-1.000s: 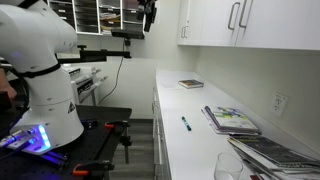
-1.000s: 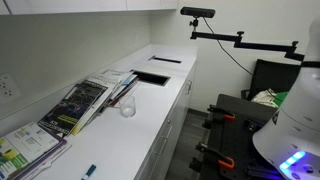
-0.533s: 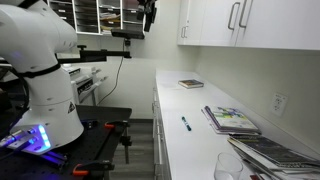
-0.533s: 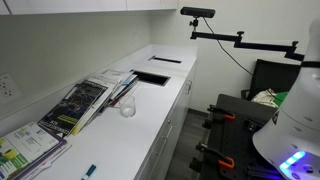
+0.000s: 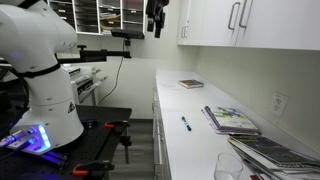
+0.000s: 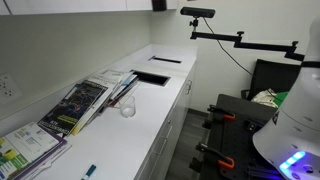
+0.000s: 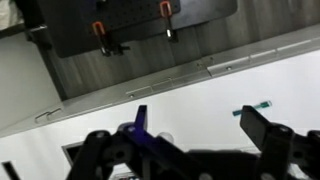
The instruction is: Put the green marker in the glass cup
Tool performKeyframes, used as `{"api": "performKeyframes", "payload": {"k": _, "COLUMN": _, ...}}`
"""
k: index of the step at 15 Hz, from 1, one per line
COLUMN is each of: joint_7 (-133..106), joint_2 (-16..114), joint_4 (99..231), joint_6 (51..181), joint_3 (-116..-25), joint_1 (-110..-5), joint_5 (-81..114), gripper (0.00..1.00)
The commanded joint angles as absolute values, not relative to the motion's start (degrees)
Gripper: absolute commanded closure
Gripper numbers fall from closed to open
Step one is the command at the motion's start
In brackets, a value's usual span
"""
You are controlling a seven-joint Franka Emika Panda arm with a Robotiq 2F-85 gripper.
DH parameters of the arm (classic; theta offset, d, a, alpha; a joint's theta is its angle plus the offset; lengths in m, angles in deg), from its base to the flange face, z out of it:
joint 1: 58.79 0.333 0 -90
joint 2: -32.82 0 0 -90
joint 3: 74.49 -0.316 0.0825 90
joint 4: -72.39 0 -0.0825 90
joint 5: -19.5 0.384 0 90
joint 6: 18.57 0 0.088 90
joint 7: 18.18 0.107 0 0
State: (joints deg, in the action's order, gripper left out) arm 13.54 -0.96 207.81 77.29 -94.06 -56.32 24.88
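Note:
The green marker point(image 5: 185, 123) lies flat on the white counter point(image 5: 190, 140), and also shows in an exterior view point(image 6: 89, 171) and in the wrist view point(image 7: 252, 108). The glass cup point(image 5: 228, 166) stands upright farther along the counter, near the magazines; it also shows in an exterior view point(image 6: 127, 108). My gripper point(image 5: 156, 16) hangs high above the counter, far from both; only its tip shows at the top edge of an exterior view point(image 6: 158, 5). In the wrist view the gripper point(image 7: 203, 128) is open and empty, with the marker just beside one finger.
Magazines point(image 5: 232, 120) lie along the wall side of the counter and show again in an exterior view point(image 6: 80, 105). A dark book point(image 5: 190, 84) lies at the far end. Wall cabinets point(image 5: 250, 22) hang above. The robot base point(image 5: 45, 80) stands beside the counter.
The gripper has shifted slightly sideways up high and now shows at the top edge of an exterior view. The marker and cup have not moved.

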Motion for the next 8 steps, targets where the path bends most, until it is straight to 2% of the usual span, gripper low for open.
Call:
{"api": "performKeyframes", "payload": {"k": 1, "joint_7": 20.1, "joint_2": 4.3, "joint_4": 212.7, "joint_6": 93.5, "joint_3": -94.1, "joint_1": -56.8, "joint_5": 29.5, "gripper": 0.0}}
{"api": "performKeyframes", "payload": {"k": 4, "joint_7": 25.2, "joint_2": 15.8, "joint_4": 215.5, "joint_6": 111.1, "joint_3": -94.6, "joint_1": -56.6, "joint_5": 33.3, "gripper": 0.0}}
{"api": "performKeyframes", "payload": {"k": 8, "joint_7": 29.2, "joint_2": 36.1, "joint_4": 211.4, "joint_6": 129.2, "joint_3": -92.2, "joint_1": -54.5, "joint_5": 37.4, "gripper": 0.0}}
